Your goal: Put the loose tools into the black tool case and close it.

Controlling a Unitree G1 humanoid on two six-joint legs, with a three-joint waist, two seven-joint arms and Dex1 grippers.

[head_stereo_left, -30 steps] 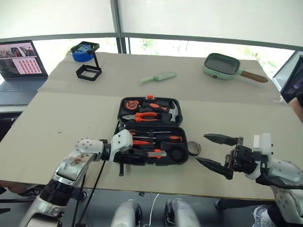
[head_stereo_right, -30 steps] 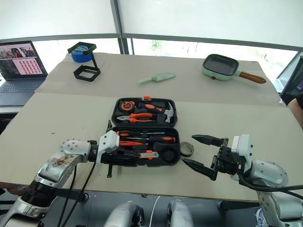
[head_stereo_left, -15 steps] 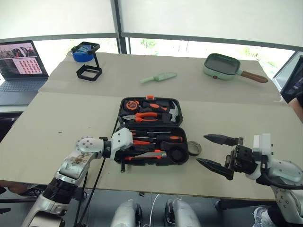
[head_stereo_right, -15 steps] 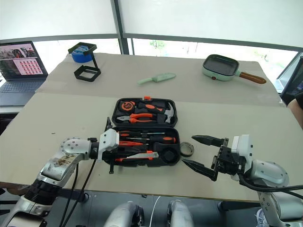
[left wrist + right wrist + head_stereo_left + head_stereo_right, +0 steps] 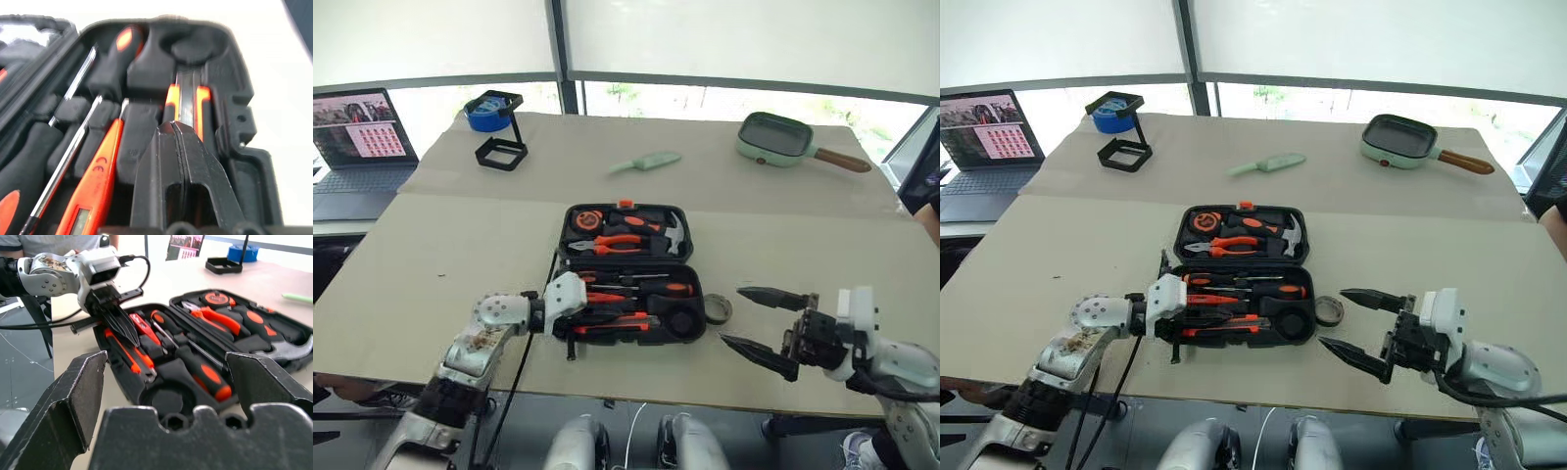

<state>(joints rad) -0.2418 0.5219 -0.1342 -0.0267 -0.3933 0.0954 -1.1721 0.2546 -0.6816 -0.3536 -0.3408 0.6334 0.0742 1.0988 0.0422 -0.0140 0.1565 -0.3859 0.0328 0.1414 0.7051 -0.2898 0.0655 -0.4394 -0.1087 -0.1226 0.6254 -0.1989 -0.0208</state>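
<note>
Overall, the counter [image 5: 431, 255] is a beige surface beneath large windows, with a laptop [image 5: 357, 137] at its far left edge. The black tool case [image 5: 628, 269] lies open at the counter's centre. A tape roll [image 5: 717, 309] rests on the counter just beside the case's right side. The left wrist view shows the left hand [image 5: 177, 128] with fingertips pressed together over the utility knife [image 5: 187, 100] seated in its slot. The right hand [image 5: 756, 318] is released, fingers spread, near the tape roll.
</note>
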